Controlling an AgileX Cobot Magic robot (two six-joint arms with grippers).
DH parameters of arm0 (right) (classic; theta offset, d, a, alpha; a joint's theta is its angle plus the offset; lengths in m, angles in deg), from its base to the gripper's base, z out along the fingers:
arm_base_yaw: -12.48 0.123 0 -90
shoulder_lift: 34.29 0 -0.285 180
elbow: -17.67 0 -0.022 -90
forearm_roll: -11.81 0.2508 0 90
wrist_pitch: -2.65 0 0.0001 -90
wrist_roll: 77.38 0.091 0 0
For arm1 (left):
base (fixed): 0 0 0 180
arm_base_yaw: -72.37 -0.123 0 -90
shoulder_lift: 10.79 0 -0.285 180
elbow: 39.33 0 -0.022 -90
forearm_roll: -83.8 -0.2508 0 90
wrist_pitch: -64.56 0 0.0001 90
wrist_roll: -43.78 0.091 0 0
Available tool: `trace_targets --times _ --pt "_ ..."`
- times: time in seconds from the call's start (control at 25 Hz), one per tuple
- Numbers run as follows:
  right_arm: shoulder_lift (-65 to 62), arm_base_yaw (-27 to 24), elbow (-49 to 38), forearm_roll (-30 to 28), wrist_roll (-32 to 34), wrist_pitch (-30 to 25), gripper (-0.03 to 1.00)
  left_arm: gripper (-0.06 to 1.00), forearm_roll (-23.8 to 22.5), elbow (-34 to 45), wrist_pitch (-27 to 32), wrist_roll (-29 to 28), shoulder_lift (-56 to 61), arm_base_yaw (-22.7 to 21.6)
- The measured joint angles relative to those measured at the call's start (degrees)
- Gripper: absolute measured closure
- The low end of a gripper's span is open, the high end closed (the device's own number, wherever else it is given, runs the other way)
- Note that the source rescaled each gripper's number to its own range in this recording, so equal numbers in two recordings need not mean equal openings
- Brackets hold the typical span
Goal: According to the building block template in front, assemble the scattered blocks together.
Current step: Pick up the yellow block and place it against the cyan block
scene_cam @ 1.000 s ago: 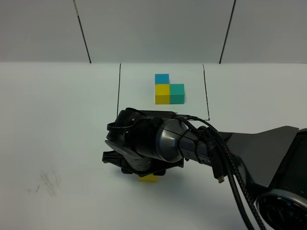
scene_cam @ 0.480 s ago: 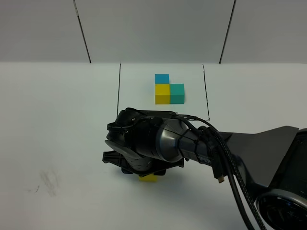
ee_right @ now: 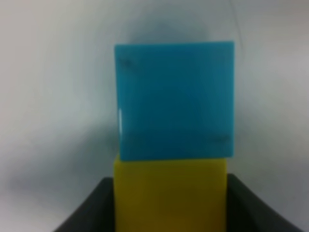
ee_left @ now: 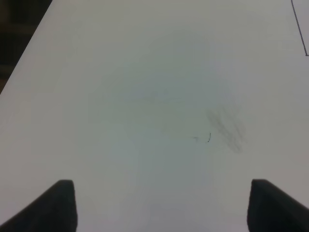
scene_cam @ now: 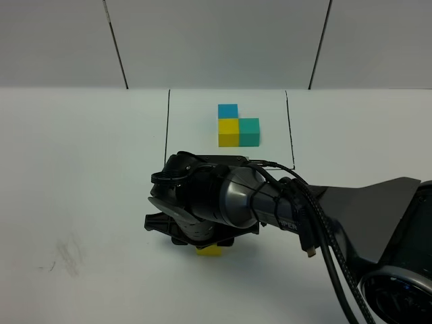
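The building block template lies at the back, a blue, a yellow and a teal cube joined in an L inside a thin black frame. My right gripper reaches across to the left of the middle. Its dark fingers flank the loose yellow block on both sides and press on it. The sky-blue block lies flush against the yellow one's far side. In the high view only a corner of the yellow block shows under the arm. The loose teal block is hidden. My left gripper is open over bare table.
The right arm's bulky wrist and its cables cover the middle front of the white table. The frame's black lines mark the template's area. A faint grey smudge marks the table at the front left.
Almost nothing. The right wrist and the yellow block under it have shifted by a hair; the template has not moved.
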Motion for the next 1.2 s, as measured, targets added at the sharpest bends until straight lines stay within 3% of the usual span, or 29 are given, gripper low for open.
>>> trace_targets --times 0.32,0.92,1.2 --pt "0.65 -0.06 0.00 0.00 -0.68 0.12 0.69 0.36 0.00 0.00 0.00 0.00 0.00 0.00" --pt "0.63 -0.26 0.00 -0.39 -1.73 0.12 0.29 0.36 0.00 0.00 0.00 0.00 0.00 0.00" --pt "-4.40 -0.33 0.00 -1.27 -2.19 -0.49 0.04 0.36 0.00 0.00 0.00 0.00 0.00 0.00"
